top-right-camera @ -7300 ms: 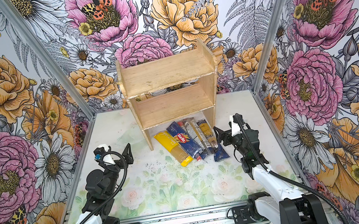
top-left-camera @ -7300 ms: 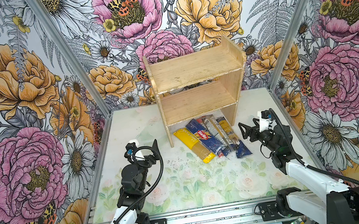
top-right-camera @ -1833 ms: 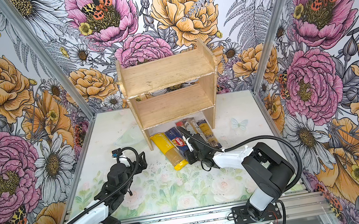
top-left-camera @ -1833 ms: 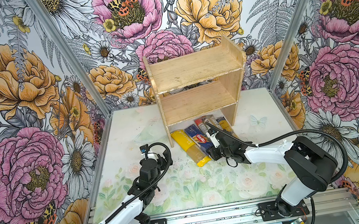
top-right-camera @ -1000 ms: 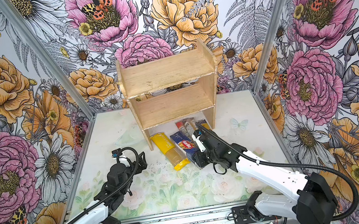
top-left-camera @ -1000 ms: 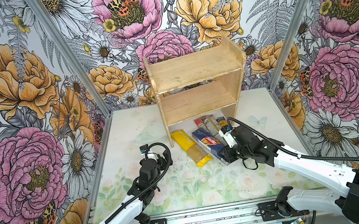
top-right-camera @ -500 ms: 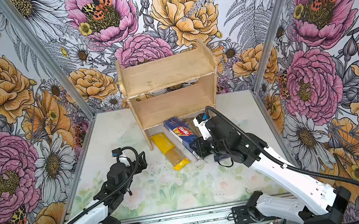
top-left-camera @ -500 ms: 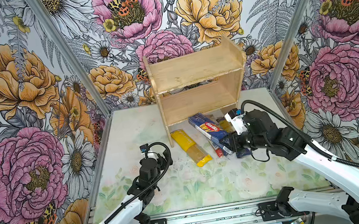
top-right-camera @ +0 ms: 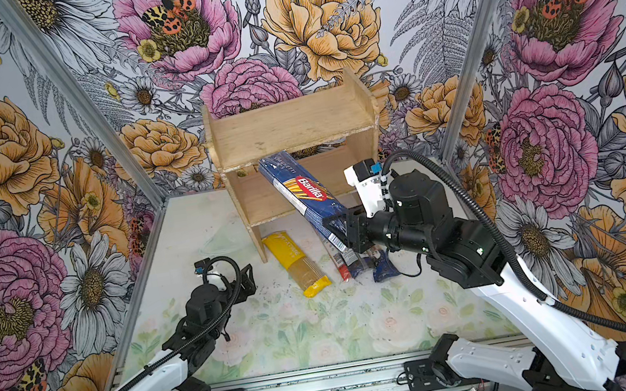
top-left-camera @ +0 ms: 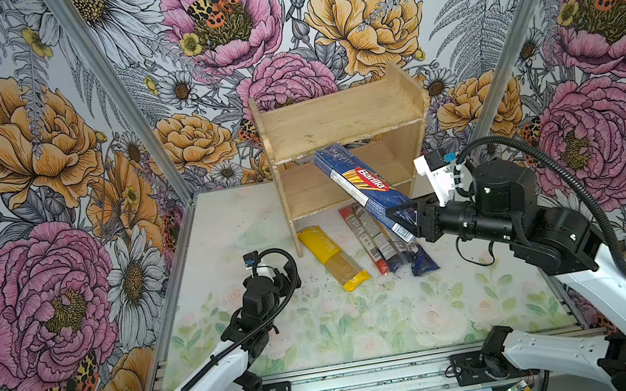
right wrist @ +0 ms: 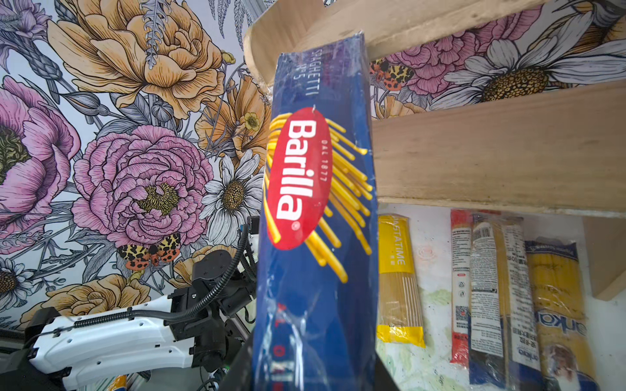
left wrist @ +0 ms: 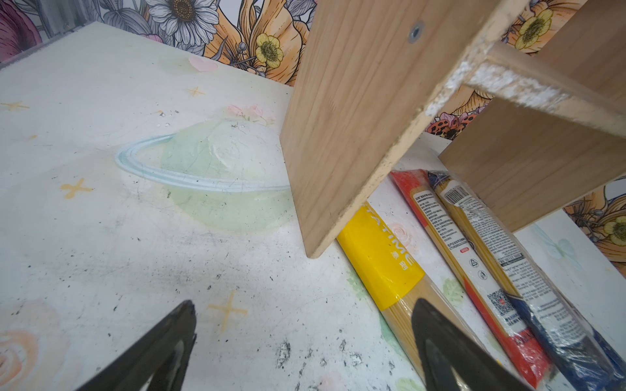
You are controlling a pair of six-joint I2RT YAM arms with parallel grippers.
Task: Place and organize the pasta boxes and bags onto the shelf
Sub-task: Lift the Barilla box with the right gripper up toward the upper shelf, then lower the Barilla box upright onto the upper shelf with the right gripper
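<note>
My right gripper is shut on the near end of the dark blue Barilla pack. The pack hangs tilted above the table, and its far end reaches just under the front edge of the shelf's top board. On the table in front of the shelf lie the yellow-ended pack, the red-ended pack, the white-labelled pack and the yellow-and-blue pack. My left gripper stands open and empty, low beside the yellow-ended pack.
The shelf's left side panel stands on the table right next to the yellow-ended pack. Flowered walls close the cell on three sides. A metal rail runs along the front edge.
My right gripper has lifted the Barilla pack off the table and carried it up and back toward the shelf. The left arm has moved lower.
</note>
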